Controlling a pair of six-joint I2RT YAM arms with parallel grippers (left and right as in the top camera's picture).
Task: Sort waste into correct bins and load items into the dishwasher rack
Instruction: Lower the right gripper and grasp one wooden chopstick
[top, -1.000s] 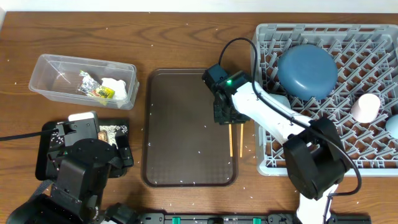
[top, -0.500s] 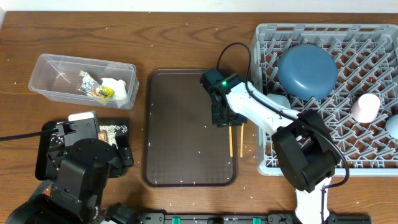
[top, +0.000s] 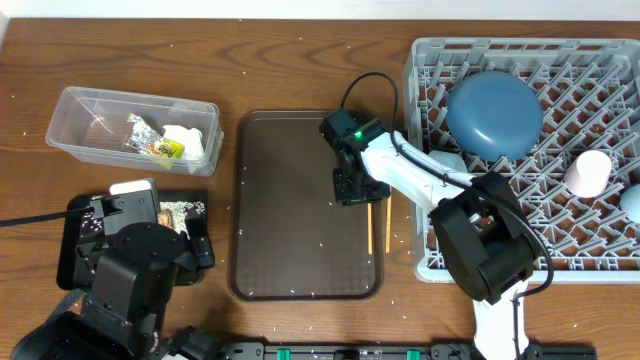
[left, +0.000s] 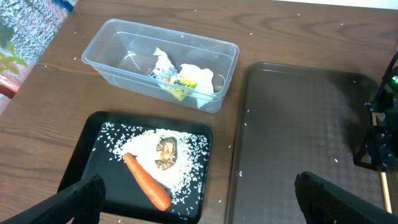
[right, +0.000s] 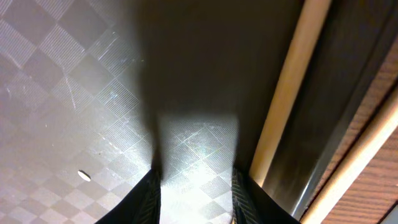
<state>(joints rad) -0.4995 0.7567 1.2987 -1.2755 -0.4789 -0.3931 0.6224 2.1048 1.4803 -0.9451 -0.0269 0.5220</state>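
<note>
The chopsticks (top: 371, 228) lie side by side at the centre of the overhead frame. One is just inside the right rim of the brown serving tray (top: 290, 200) and the other is on the bare desk (top: 300, 60), between that rim and the dishwasher rack (top: 430, 60). The right claw (top: 350, 188) is down over the tray at their upper ends, and its dark body hides their tips from above. The right wrist view fills that in: its fingers (right: 150, 194) stand a little apart with only bright tray surface between them, so it is released and grasping nothing. The nearer chopstick (right: 283, 93) runs past just outside the right-hand finger, with the rim and the second stick beyond. In the rack sit the blue bowl (top: 494, 113), the pink cup (top: 587, 172) and, at the frame's right edge, the light blue cup (top: 632, 200). At upper left, the clear tub (top: 70, 130) holds the wrapper (top: 150, 140) and the tissue (top: 188, 140). From above, the left arm covers much of the black tray (left: 93, 155), but the left wrist view shows the carrot (left: 146, 190), rice (left: 186, 149) and morsel (left: 166, 153) on it. The left claw (left: 205, 196) hangs spread wide and empty. Since a second ago the right claw has slid slightly left and its elbow has swung left, while the chopsticks have not moved.
</note>
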